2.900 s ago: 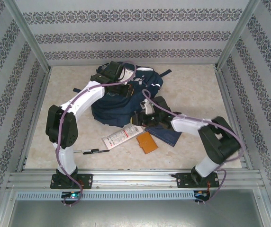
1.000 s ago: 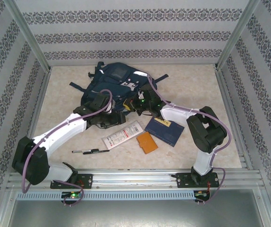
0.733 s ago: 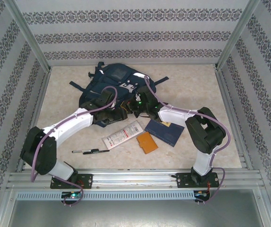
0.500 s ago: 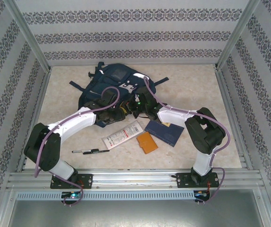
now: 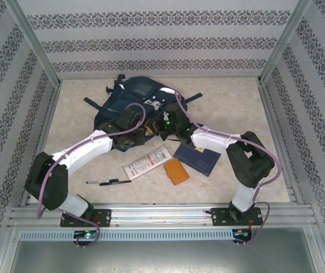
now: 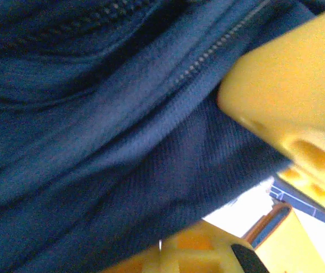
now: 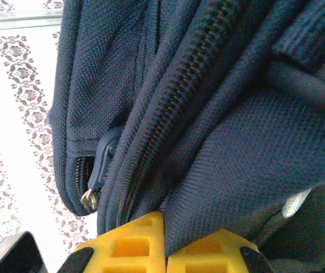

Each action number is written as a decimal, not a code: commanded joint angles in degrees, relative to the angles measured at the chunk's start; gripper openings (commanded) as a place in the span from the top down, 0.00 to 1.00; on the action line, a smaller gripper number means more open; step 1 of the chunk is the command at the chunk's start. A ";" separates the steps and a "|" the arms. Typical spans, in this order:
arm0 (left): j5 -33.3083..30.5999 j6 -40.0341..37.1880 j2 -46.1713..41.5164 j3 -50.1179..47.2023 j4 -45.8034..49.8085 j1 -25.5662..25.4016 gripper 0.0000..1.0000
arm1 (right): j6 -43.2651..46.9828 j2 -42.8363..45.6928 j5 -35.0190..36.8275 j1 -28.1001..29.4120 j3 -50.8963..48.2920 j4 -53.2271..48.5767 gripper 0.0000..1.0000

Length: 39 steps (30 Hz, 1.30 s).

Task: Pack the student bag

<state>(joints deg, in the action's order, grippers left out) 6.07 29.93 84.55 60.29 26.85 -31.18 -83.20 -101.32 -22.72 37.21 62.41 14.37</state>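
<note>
1. The student bag (image 5: 129, 101) lies towards the far side of the table (image 5: 236, 102), a little left of centre, and both arms reach in to its near edge
2. Left gripper (image 6: 230, 176) is shut at the edge of the navy fabric; its yellow fingers (image 6: 287, 96) have nothing between them
3. Right gripper (image 7: 165, 239) is pressed together too, with a ridge of bag fabric pinched between its pads, next to a heavy zip whose teeth look meshed and a small zip pull (image 7: 97, 170)
4. Nothing looks packed yet: the white packet (image 5: 147, 162), the orange card (image 5: 176, 170), the navy booklet (image 5: 196, 159) and the pen (image 5: 108, 182) all sit on the table in front of the bag
5. My read: early days; this is the get-a-hold-and-open stage, with the mouth to be pulled apart and every item left to load
</note>
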 commanded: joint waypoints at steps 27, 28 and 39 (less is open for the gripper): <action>5.36 10.10 -3.91 -9.20 -17.76 -3.37 0.50 | 0.55 3.62 -6.54 -4.03 1.46 2.35 1.00; 3.80 10.36 -3.70 -9.25 -16.64 -3.41 0.51 | 0.22 3.64 -6.63 -3.56 1.88 2.33 1.00; -8.03 7.22 -5.04 -6.82 -7.88 -3.36 0.46 | -0.03 5.16 -5.93 -1.91 1.74 2.05 1.00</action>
<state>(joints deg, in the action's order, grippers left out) 4.99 37.80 80.66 51.79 14.22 -34.46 -82.63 -99.50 -27.46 34.41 62.65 12.45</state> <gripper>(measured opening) 0.539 0.042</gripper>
